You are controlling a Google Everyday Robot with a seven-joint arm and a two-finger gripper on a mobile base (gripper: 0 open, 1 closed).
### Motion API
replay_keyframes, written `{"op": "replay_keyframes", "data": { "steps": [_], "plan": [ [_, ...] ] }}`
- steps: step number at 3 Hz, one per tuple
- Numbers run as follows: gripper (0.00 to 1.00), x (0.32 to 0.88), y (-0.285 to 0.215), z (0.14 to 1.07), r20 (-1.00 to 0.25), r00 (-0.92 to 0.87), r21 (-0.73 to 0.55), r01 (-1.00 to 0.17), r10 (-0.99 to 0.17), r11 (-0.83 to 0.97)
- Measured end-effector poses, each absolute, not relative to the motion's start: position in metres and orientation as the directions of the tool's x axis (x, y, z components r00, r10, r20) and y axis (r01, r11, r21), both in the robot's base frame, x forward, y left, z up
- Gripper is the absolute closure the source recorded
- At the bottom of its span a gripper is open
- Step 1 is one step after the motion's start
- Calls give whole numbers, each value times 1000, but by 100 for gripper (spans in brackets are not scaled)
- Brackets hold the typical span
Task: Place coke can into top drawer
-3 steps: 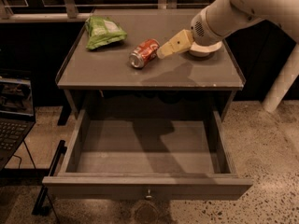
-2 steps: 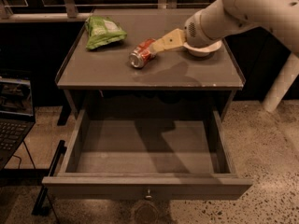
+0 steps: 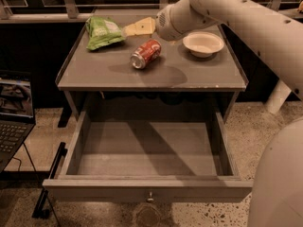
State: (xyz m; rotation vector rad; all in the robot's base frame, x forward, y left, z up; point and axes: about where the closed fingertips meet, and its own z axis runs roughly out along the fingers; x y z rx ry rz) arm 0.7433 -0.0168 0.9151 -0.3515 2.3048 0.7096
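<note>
gripper (image 3: 130, 30): I see it over the back of the cabinet top (image 3: 189, 74); just right of the chip bag (image 3: 103, 32); behind the coke can (image 3: 145, 54)
claw state: I cannot tell whether it is wide or narrow; the coke can lies apart from it
coke can: on its side near the middle of the cabinet top; silver end toward the front-left
top drawer (image 3: 147, 190): pulled out below the cabinet top; knob facing me; bare floor showing
bowl (image 3: 203, 43): white; back-right; well apart from the coke can
laptop (image 3: 14, 115): at my left edge
</note>
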Motion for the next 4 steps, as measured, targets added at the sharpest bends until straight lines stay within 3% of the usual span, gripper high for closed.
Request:
{"op": "replay_keyframes", "data": {
  "steps": [4],
  "plan": [
    [0,791,21,881,-664,-742,360,-418,-85,834]
  ]
}}
